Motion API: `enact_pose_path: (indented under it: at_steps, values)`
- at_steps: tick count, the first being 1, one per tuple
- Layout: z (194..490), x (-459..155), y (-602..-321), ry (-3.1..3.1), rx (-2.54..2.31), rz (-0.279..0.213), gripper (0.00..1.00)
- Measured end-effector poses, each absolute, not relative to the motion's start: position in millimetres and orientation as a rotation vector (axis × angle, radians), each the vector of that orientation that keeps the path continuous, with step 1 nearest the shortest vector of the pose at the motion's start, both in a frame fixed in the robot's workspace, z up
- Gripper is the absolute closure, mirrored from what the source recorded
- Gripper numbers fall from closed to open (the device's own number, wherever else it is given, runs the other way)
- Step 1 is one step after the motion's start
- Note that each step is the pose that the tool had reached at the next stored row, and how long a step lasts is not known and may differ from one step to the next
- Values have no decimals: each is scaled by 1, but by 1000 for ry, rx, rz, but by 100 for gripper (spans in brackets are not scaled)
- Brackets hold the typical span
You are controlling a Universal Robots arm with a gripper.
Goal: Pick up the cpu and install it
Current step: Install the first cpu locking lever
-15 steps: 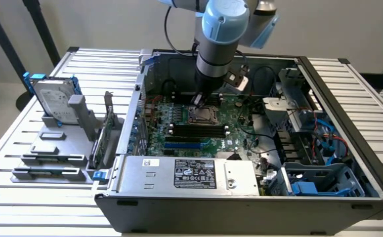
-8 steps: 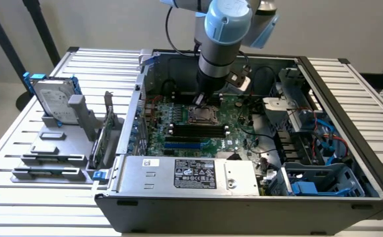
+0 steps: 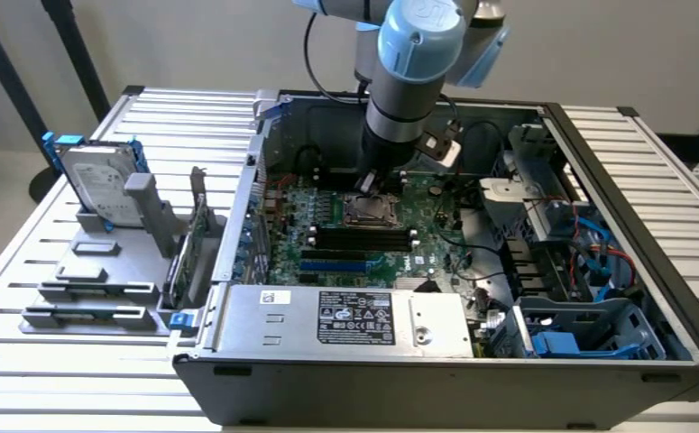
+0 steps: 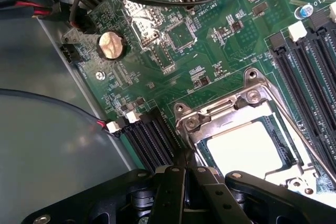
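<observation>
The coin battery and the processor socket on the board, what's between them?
In the wrist view, between the coin battery and the processor socket lies green circuit board with small soldered chips; no cable crosses it.

motherboard silkscreen "L3610", power supply label print unreadable

Socket frame and memory slots hem the claw

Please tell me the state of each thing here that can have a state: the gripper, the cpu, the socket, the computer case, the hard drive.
gripper: shut, low over the socket's edge.
cpu: lying flat in the socket, not held.
socket frame: metal load plate closed over the chip.
computer case: lying on its side, panel off, motherboard exposed.
hard drive: standing upright in the grey holder, outside the case.
</observation>
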State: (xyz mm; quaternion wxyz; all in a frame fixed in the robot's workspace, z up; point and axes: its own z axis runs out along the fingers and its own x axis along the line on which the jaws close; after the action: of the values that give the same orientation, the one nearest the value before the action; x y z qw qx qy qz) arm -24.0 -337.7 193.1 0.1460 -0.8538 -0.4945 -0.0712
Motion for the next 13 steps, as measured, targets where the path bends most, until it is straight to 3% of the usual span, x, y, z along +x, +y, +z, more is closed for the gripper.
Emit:
enact_pose_path:
  at_steps: [13]
  values:
    - [193,-22,-340,-1424,-2459,-205,89]
